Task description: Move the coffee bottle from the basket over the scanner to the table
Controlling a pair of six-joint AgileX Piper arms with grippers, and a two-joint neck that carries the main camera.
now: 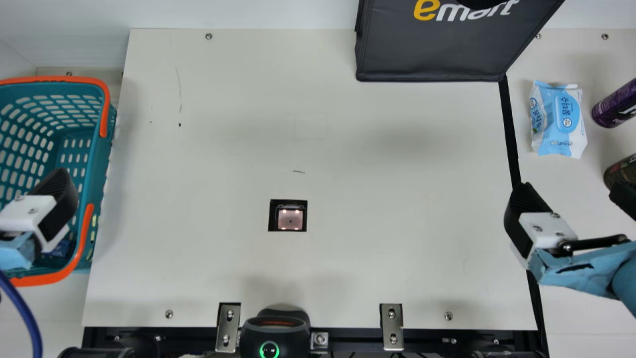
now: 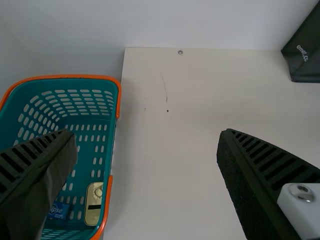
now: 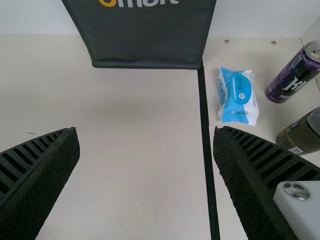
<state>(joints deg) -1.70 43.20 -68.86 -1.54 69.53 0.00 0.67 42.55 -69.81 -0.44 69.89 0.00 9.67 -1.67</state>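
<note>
Dark brown cylindrical bottle [image 3: 300,134], probably the coffee, stands upright on cream desk [image 1: 586,189], forward-right of black ribbed right jaws [image 3: 146,131], far from left jaws [image 2: 146,132]; both spread.

Main view bright, lighting even + diffuse. Soft-edged shadow on desk [image 1: 372,258] alongside basket [image 1: 106,154], faint dark patches mid-desk and near its front edge. Scanner [image 1: 290,220] glows pinkish w/ small hot spots; green ring lit on blk device [image 1: 276,328]. Wrist views a bit dimmer, bkgd wall [image 2: 200,22] greyish. Small glints on metal brackets [image 1: 391,325], no big glare.
</note>
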